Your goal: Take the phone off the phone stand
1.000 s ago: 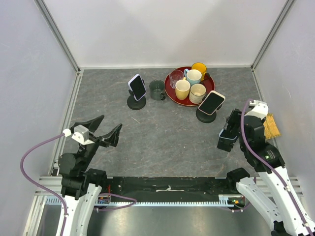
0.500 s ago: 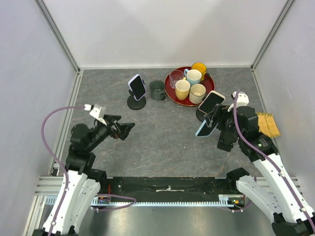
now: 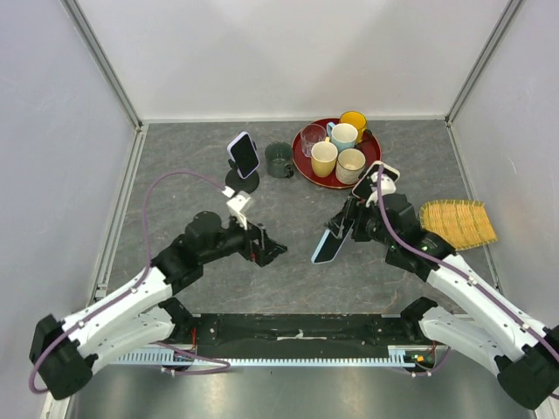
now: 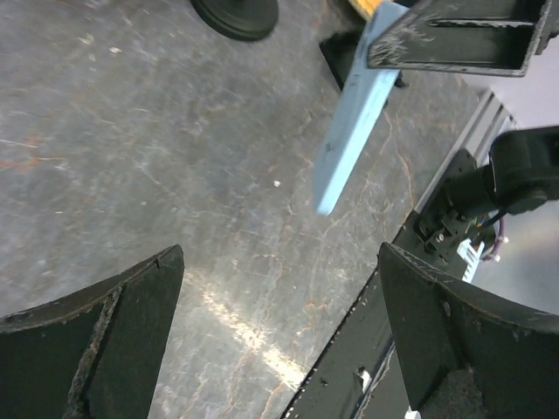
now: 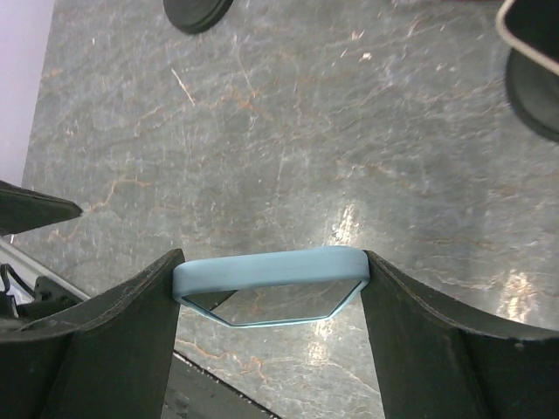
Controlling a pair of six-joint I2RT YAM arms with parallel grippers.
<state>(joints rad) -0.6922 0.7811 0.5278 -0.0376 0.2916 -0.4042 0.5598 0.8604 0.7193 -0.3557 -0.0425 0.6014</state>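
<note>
Tray: one round red tray (image 3: 325,182) sits at the far side of the desk (image 3: 297,214), holding five vessels packed together.
Tray contents: a yellow mug (image 3: 354,120), a pale blue mug (image 3: 343,135), a cream mug (image 3: 323,159), a beige mug (image 3: 351,164) and a clear glass (image 3: 312,138). All are upright, and what is inside them cannot be made out.
Loose vessel: one dark glass mug (image 3: 279,160) stands on the desk just left of the tray.
Phones: three.
Held phone: the light-blue phone (image 5: 271,269) is off both stands. It is slanted over bare desk between the two arms, nearer than the tray.
Right fingers (image 5: 113,340): pinching the light-blue phone by its opposite edges.
Left fingers (image 4: 113,332): spread wide and holding nothing. They are well above the desk and face the light-blue phone without touching it.
Propped phones: a dark-screened phone (image 3: 244,154) leans on a black round stand (image 3: 242,182) beside the dark glass mug. A second propped phone (image 3: 385,170) sits by the tray on a second stand (image 5: 534,87).
In the way: from above, the right arm covers most of the second stand and part of its phone.
Other: one woven mat (image 3: 457,224) lies at the right side of the desk.
</note>
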